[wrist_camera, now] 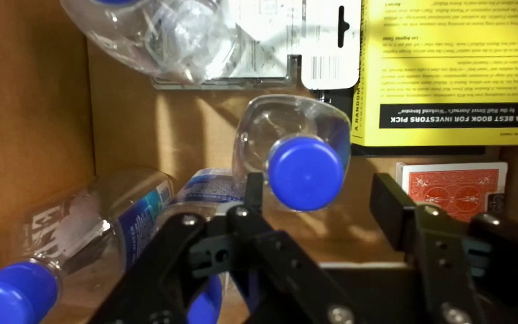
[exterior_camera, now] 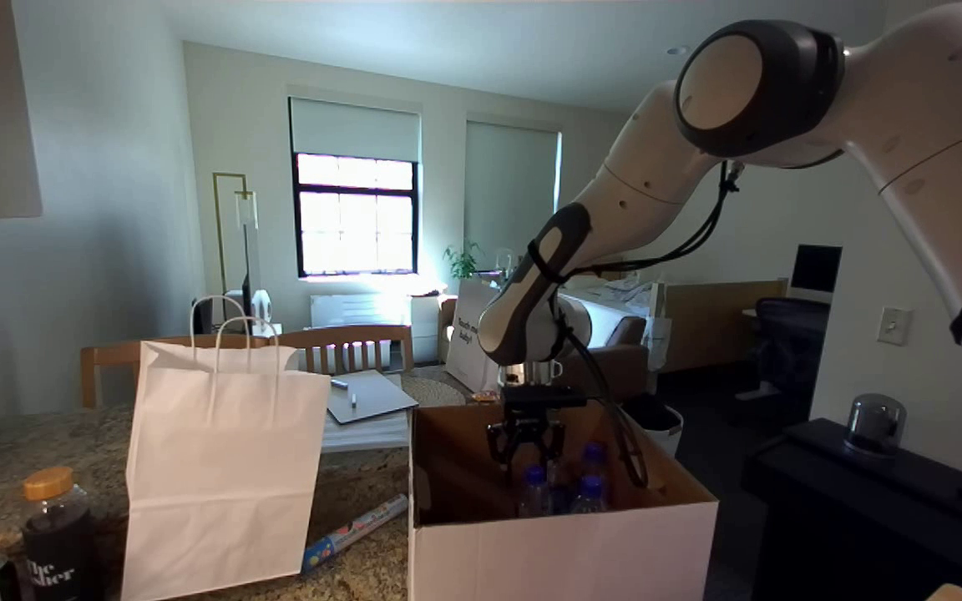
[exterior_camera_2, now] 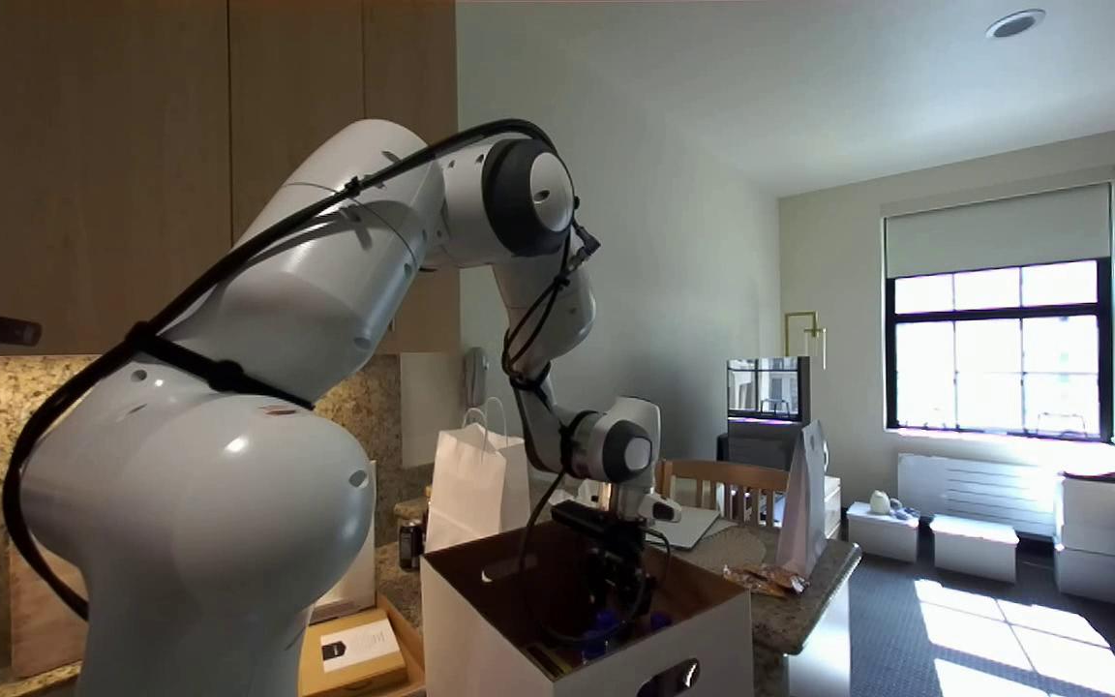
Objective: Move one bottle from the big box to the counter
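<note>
The bottle [wrist_camera: 292,153] stands inside the big box [exterior_camera: 560,555], its blue cap [wrist_camera: 306,173] facing up at the wrist camera. Its long axis runs roughly vertical, so the wrist view looks almost straight down along it; whether it leans a little, I cannot tell. The fingers [wrist_camera: 388,211] are spread wide apart and have hold of nothing. The cap sits between them in the wrist view, close to one and with a plain gap to the other; whether the nearer touches the bottle is unclear. A second bottle [wrist_camera: 99,225] lies slanted, its cap pointing to the lower left there. To the right are a yellow book [wrist_camera: 448,76] and a red card box [wrist_camera: 457,189]. In an exterior view, a white paper bag [exterior_camera: 222,476] stands on the speckled tabletop [exterior_camera: 364,572].
</note>
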You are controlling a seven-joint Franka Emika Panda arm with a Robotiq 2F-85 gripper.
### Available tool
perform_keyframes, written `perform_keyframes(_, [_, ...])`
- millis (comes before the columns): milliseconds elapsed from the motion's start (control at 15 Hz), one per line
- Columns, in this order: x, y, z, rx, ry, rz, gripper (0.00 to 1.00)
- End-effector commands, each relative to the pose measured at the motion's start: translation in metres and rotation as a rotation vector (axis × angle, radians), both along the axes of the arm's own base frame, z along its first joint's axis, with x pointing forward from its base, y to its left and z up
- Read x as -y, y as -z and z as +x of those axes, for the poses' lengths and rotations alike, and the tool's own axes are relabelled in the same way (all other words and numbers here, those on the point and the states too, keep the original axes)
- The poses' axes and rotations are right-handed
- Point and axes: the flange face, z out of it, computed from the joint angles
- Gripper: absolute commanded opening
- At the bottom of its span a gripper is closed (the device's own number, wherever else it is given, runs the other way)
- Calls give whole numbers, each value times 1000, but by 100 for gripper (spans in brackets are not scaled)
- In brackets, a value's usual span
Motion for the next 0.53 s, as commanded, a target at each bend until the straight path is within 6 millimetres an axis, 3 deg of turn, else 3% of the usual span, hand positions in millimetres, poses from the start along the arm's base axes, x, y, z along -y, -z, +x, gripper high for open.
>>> perform_keyframes(0, [2, -3, 0, -20, 25, 3, 34])
perform_keyframes(200, [4, -5, 1, -23, 28, 4, 13])
perform_keyframes(333, [5, -7, 1, -28, 28, 4, 13])
perform_keyframes(467, [5, -10, 1, -28, 25, 2, 7])
